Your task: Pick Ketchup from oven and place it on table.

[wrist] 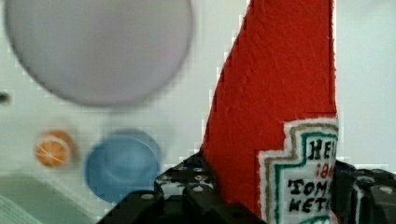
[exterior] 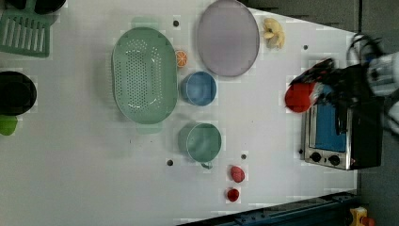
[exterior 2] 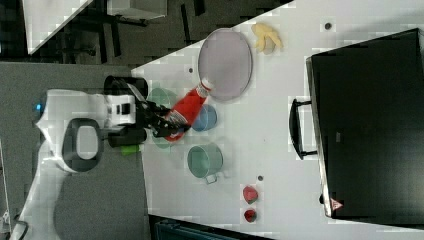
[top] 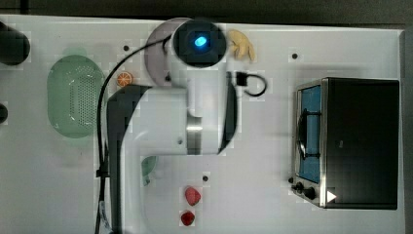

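Gripper (exterior 2: 167, 125) clamped on the base of the Ketchup (exterior 2: 187, 107), bottle held aloft over the table (exterior 2: 280, 125) near the blue bowl (exterior 2: 206, 118), clear of the oven (exterior 2: 365, 125); risk: low grip lets the top-heavy bottle tip on release

arm (top: 195, 122): white glossy shells | dark grey joints | blue light on top | black cable | pincer (exterior 2: 167, 125): black
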Motion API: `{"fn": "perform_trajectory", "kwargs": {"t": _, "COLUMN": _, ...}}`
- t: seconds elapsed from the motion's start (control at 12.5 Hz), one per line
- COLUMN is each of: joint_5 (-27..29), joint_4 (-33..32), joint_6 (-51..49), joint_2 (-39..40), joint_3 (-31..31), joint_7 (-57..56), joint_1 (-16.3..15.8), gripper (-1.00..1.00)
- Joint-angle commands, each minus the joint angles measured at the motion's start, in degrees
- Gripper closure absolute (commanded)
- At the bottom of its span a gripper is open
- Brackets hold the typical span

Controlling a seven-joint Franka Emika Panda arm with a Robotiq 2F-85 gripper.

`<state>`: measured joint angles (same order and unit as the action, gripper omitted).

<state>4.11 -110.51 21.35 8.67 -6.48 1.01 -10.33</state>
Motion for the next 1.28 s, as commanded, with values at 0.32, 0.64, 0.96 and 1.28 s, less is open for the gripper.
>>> {"fn": "perform_trajectory", "kwargs": {"t": 0.32, "joint_5": 0.0, "joint_4": -13.7, "joint_6": 17.9, "joint_2": 0.0, "joint_3": -4.0, "joint_7": 1.5, "joint_1": 1.2, "gripper": -0.23}}
{"fn": "perform_trajectory", "kwargs": {"t": 0.64, "joint_5": -0.1, "joint_4": -18.8, "joint_6": 25.6, "joint_2": 4.2, "joint_3": -5.5, "joint_7": 1.5, "joint_1": 1.4, "gripper": -0.23}}
{"fn": "perform_trajectory", "kwargs": {"t": 0.96, "joint_5": -0.1, "joint_4": -19.9, "joint_6": 31.9, "joint_2": 9.7, "joint_3": -5.6, "joint_7": 1.5, "joint_1": 1.4, "gripper": -0.42}}
{"fn": "perform_trajectory", "kwargs": {"t": 1.28, "joint_5": 0.0, "joint_4": -19.4, "joint_6": 34.4, "joint_2": 8.7, "joint_3": -5.9, "joint_7": 2.6, "joint_1": 1.3, "gripper": -1.00}}
